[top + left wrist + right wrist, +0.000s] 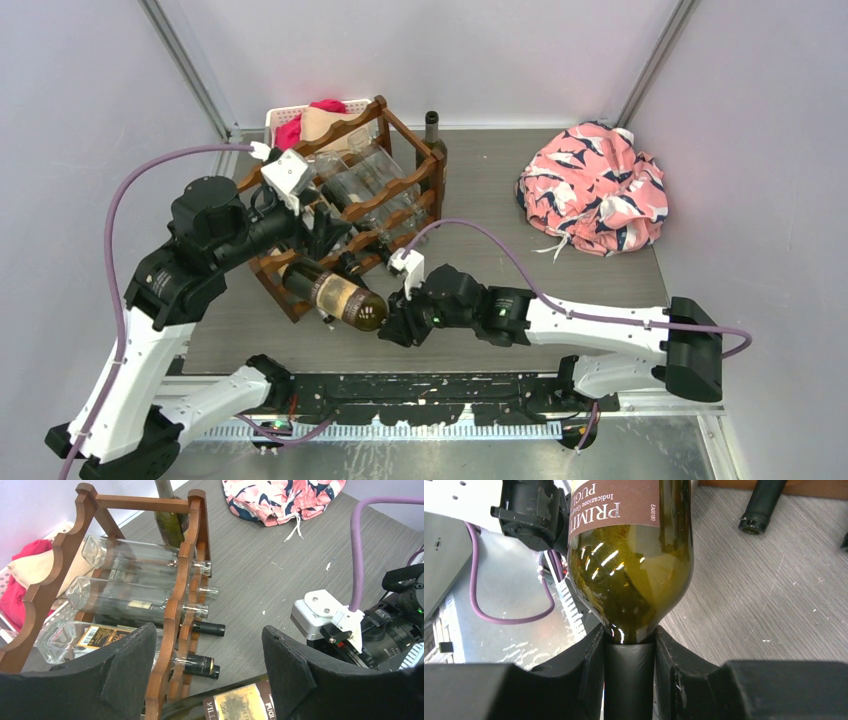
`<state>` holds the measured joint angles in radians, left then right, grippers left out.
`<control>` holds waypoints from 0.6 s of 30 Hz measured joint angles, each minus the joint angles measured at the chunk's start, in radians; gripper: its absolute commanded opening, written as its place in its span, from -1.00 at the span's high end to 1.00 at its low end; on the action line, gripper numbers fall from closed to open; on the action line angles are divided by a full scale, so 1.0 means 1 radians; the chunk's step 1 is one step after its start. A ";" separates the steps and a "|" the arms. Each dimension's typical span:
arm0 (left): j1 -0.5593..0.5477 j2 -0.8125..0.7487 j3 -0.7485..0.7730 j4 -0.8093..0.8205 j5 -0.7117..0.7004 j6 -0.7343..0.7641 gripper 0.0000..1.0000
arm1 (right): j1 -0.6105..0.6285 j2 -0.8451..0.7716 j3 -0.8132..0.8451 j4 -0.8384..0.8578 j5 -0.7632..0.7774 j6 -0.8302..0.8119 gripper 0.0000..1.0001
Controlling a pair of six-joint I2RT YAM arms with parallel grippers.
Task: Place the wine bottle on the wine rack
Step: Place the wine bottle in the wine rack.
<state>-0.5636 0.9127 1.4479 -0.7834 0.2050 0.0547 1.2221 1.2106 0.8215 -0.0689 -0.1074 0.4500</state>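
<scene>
The wine bottle (335, 293) is dark green with a brown and cream label. It is held up off the table at the near end of the wine rack (345, 200). My right gripper (393, 322) is shut on its black-capped neck (629, 677); the bottle's shoulder (631, 575) fills the right wrist view. My left gripper (325, 235) is open and empty well above the bottle's body, beside the rack's rails (175, 610). The label (240, 704) shows between and below its fingers (125, 680). I cannot tell whether the bottle rests on the rack.
Several clear and dark bottles (135, 560) lie in the rack. A green bottle (433, 135) stands behind it. A white basket (285, 110) with red cloth is at the back left. A pink patterned cloth (595, 190) lies at the right.
</scene>
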 measured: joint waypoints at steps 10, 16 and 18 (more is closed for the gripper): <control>0.000 -0.060 -0.032 -0.016 -0.026 0.002 -0.54 | 0.021 0.116 0.057 0.082 0.098 -0.009 0.97; 0.000 -0.094 -0.063 -0.016 -0.030 0.002 -0.54 | 0.040 0.220 0.130 0.126 0.197 -0.011 0.97; 0.000 -0.105 -0.076 -0.016 -0.030 0.002 -0.54 | 0.047 0.256 0.164 0.135 0.230 -0.011 0.97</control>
<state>-0.5636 0.8078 1.3716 -0.7994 0.1749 0.0566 1.2694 1.4666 0.9852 0.0666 0.1223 0.4389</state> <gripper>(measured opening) 0.770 0.406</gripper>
